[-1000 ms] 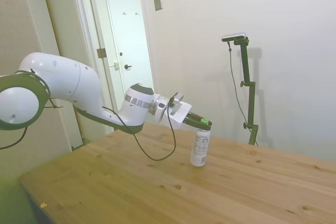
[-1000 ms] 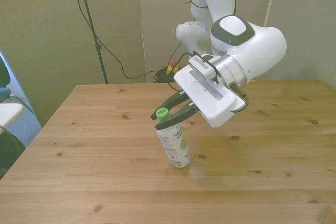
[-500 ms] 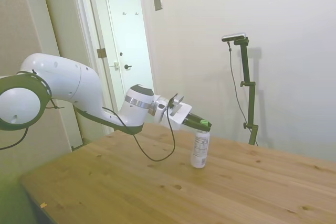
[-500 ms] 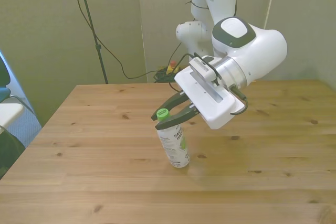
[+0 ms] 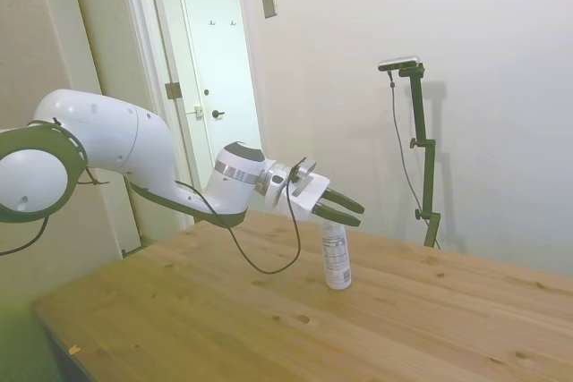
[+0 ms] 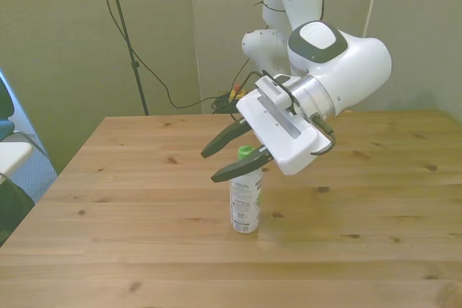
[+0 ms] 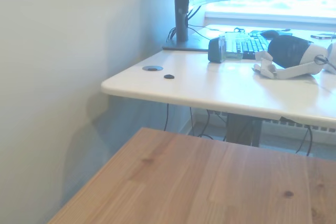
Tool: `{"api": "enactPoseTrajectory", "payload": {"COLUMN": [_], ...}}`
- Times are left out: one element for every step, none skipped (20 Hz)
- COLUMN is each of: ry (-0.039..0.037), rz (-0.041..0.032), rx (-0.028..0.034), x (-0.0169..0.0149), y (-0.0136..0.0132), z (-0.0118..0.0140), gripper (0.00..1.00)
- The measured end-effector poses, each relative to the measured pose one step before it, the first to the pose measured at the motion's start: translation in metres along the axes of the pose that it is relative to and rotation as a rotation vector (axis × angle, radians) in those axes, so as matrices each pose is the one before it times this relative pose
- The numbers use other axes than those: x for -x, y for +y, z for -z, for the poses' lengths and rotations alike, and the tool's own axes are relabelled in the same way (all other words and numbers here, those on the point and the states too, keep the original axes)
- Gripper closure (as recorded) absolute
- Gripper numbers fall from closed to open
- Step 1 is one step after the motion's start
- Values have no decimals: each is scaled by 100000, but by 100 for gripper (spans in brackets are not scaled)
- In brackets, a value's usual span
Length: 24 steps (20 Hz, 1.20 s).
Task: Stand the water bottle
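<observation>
The water bottle [image 6: 245, 196] stood upright on the wooden table [image 6: 375, 207], its base flat on the boards and its green cap at the top, near the table's middle in the front view. Its long axis ran straight up and down, so by the look of it the standing was done and only a clean withdrawal remained. The gripper [image 6: 222, 158] hung around the cap, its two dark fingers spread wide, one higher than the other, with neither touching the bottle. In the side view the gripper [image 5: 340, 207] reached past the bottle [image 5: 336, 255] and covered its cap. The bottle's top therefore lay between the fingers and slightly back toward the wrist, so a retreat would probably need to go upward first, lest the lower finger [image 6: 238, 167] clip the cap and topple it. The wrist view showed only bare table planks and a white desk [image 7: 210, 85] with a keyboard and monitor beyond; the bottle was out of it.
</observation>
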State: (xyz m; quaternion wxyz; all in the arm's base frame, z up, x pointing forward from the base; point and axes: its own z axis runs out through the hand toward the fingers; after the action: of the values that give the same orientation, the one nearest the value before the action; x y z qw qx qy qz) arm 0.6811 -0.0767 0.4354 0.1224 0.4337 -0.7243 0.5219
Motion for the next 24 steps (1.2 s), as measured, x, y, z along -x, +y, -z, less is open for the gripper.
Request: {"api": "enactPoseTrajectory", "payload": {"ry": [-2294,-3057,-3649,-4049,-4037,-4195,-4364,-4164,-4240,-4344,-4357,-4335,-4317,-4159,-4106,-4119,-3993,-4056,-3786,-3665,-3525,-3660,-3493,-3375], "rz": [947,1294,1575,1757,1616,1577,1870,2104,2236,2189,2113,2138,2302,2535,2785,2914,3106,3285,3477,3651,3528,3652,3579,3497], "rx": [1378,1457,1288,1137,999,1118,990,779,712,699,847,872,998,1147,1178,884,661,540,875,1161,1303,1242,1351,1274], "x": [-337,-475,-608,-714,-805,-885,-840,-744,-588,-399,-218,-66,14,139,234,351,495,599,627,684,689,660,695,692], "y": [-88,-127,-105,-43,13,87,181,280,409,461,502,514,539,563,562,570,561,520,571,565,557,502,474,471], "z": [137,250,322,356,475,548,595,675,725,646,624,539,486,495,515,588,608,581,442,220,48,-45,-175,-200], "gripper": [0,0,0,0,0,0,0,0,0,0,0,0,0,0,0,0,0,0,0,0,0,0,0,0]}}
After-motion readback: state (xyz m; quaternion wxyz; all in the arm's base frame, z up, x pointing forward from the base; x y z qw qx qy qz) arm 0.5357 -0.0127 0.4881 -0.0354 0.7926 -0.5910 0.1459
